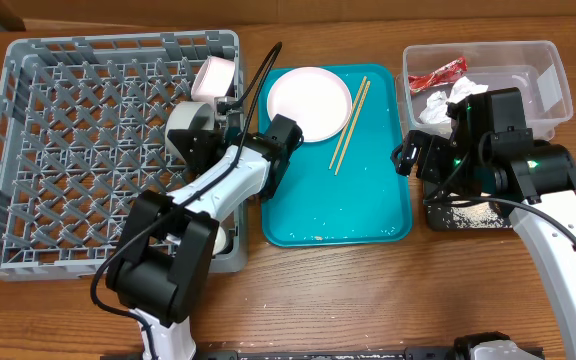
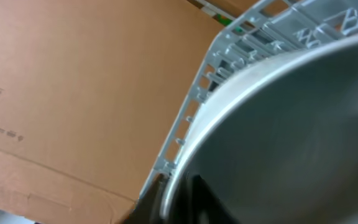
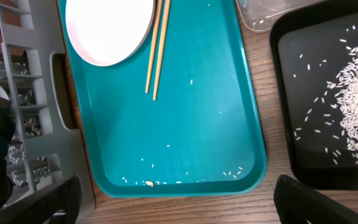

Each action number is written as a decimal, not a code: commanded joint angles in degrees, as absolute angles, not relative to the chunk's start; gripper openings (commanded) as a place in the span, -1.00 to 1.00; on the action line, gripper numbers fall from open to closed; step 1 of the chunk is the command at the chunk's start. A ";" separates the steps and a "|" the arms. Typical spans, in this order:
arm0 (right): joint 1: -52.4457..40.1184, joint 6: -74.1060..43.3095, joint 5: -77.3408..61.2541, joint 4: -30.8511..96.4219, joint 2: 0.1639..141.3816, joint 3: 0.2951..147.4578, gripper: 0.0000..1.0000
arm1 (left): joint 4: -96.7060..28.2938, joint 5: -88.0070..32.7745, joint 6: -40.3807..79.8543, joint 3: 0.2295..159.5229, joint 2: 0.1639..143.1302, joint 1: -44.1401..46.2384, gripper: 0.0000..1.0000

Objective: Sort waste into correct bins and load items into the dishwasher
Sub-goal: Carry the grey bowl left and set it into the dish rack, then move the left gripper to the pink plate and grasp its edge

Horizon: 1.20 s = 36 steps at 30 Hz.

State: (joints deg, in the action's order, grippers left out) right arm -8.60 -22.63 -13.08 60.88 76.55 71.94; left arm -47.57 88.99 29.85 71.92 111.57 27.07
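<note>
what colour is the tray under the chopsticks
Teal. The tray under the chopsticks shows best in the right wrist view.

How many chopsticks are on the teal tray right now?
2. Both chopsticks lie side by side on the teal tray, just right of the white plate, slanting from the tray's far edge toward the middle. That area is uncovered, so none looks hidden.

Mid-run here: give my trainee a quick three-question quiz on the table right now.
1. True or false: the red wrapper and white tissue are in the clear tub.
2. The chopsticks lie on: A) the dish rack, B) the teal tray, C) the black tray.
3. Is the right gripper open or shut?
Key: 1 true; 2 B; 3 open.
</note>
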 commanded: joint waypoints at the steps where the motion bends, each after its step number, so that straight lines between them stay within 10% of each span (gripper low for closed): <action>1: -8.23 -22.46 -12.69 60.58 76.29 73.03 1.00 | -47.97 84.64 28.03 71.53 112.51 28.88 -0.52; 25: -8.23 -22.46 -12.67 60.58 76.29 73.03 1.00 | -59.90 49.56 19.20 88.18 107.35 32.12 0.84; 36: -8.23 -22.46 -12.67 60.58 76.29 73.03 1.00 | -53.56 10.81 17.54 101.30 107.13 31.79 0.85</action>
